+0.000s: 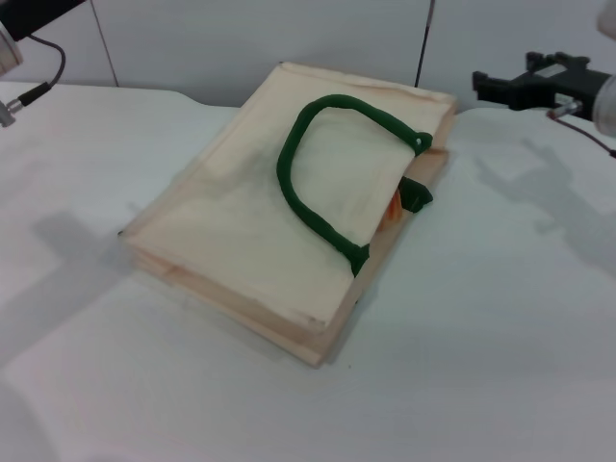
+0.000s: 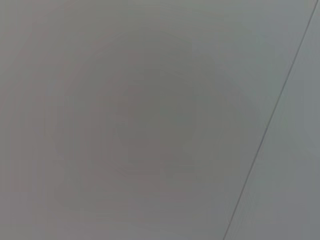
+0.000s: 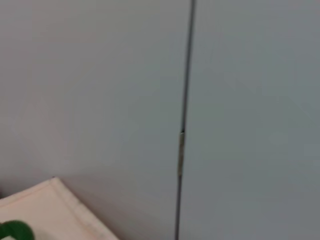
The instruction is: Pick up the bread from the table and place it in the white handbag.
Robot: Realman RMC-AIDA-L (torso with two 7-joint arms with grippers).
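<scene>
Across the white tabletop (image 1: 500, 366) we see the white handbag (image 1: 260, 221) lying flat, its mouth turned toward our right side. It looks like soft, limp fabric to us, likely to sag and slide if nudged. Its green rope handle (image 1: 308, 183) loops over the upper face.

At the bag's mouth, just under the handle's green tab, a sliver of orange shows between the fabric layers. We take it for the bread (image 1: 393, 210), already tucked inside, though most of it is hidden. We judge it light, firm and ridged (toy-like, so not fragile), best gripped across its short width if it needed moving.

The right hand (image 1: 484, 85) hangs raised near the bag's far corner, grasping nothing; its fingers are spread. The left hand is out of sight, only its arm showing at the far left corner.
</scene>
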